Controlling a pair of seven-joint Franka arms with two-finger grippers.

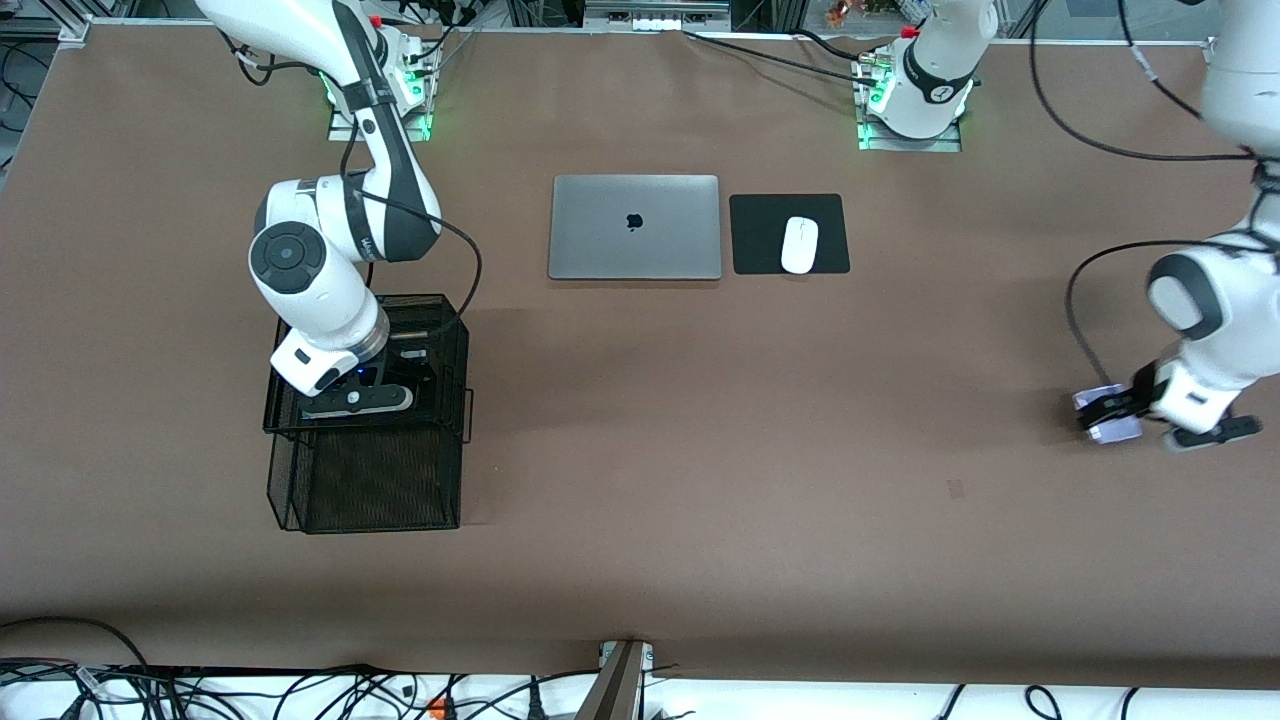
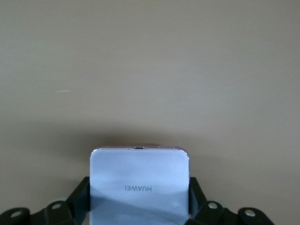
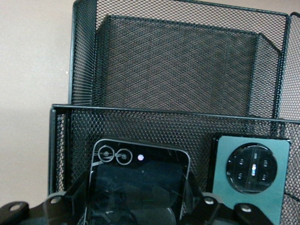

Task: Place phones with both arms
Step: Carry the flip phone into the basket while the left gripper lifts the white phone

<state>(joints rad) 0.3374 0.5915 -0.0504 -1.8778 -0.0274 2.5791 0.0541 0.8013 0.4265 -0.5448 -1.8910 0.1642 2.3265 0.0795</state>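
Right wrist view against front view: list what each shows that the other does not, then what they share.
Only the right wrist view: the dark-green phone standing in the mesh organizer, and the black phone clamped in the right gripper.

Only the front view: the laptop, the mouse on its pad, and the left gripper holding the pale-lilac phone at the left arm's end of the table.

Both: the organizer and the right gripper in it.
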